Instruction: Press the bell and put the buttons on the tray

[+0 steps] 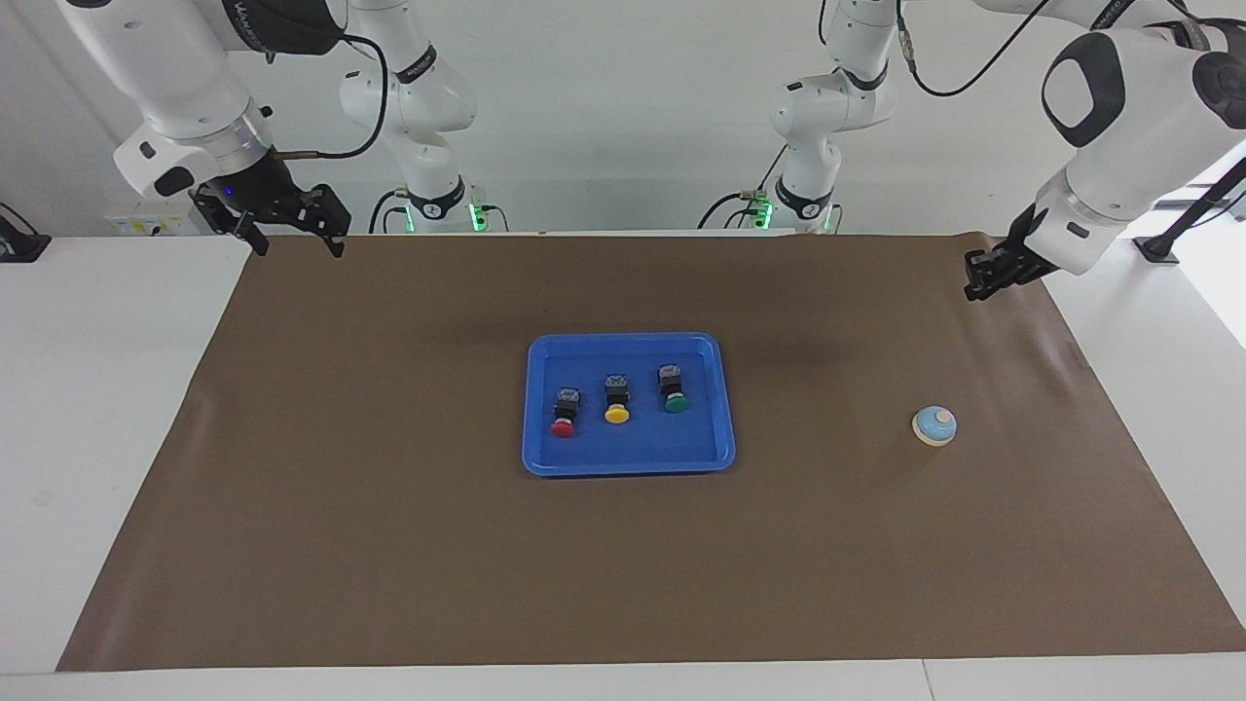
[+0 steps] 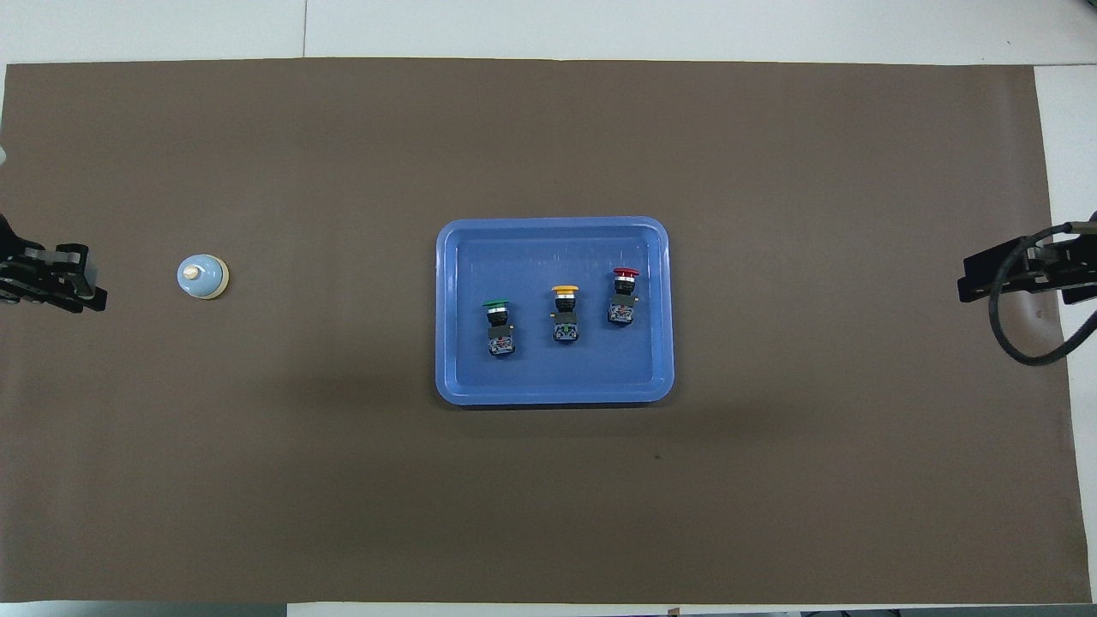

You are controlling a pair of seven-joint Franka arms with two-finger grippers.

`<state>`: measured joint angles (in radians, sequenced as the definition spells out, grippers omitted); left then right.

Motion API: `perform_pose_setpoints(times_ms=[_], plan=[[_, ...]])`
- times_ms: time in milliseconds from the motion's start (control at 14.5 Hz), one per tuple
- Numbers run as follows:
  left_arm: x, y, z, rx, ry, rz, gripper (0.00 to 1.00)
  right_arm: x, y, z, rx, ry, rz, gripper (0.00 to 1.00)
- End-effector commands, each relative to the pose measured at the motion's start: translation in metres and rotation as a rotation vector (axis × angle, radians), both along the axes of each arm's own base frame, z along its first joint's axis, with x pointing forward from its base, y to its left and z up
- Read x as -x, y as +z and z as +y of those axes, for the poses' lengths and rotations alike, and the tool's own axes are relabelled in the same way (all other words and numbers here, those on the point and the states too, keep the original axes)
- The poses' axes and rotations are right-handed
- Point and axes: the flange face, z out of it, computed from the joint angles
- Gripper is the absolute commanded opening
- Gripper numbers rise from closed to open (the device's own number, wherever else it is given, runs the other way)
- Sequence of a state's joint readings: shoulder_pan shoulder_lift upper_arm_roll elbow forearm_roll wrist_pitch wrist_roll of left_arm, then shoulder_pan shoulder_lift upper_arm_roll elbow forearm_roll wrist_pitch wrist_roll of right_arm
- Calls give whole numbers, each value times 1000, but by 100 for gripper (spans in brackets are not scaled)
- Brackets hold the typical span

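left end effector [image 1: 981,274]: aloft, gap unclear, cut off overhead | right end effector [image 1: 288,230]: spread wide, waiting, empty

- The surface [image 1: 97,409] is white, covered by a wide brown mat [image 1: 389,545].
- A plain white wall [image 1: 604,107] stands above it.
- Daylight enters from a window [image 1: 1217,146].

All three buttons [image 1: 617,400] sit in the blue tray [image 1: 538,409]. The bell [image 1: 934,425] is alone toward the left arm's end, both grippers hanging up high, well clear.
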<state>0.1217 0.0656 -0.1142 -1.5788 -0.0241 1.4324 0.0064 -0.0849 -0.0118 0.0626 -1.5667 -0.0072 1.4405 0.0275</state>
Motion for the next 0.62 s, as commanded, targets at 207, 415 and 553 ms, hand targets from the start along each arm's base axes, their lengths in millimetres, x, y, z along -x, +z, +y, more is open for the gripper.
perform_pose_setpoints(times_ms=[207,415,553], plan=[[17,17,-19,-11,-23,-39,100,5,2,0,2,-9,7,100],[12,18,-37,-12,-52,-55,100,5,2,-1,2,-10,7,100],[10,20,-41,-6,-57,-64,100,5,2,-1,2,-10,7,100]])
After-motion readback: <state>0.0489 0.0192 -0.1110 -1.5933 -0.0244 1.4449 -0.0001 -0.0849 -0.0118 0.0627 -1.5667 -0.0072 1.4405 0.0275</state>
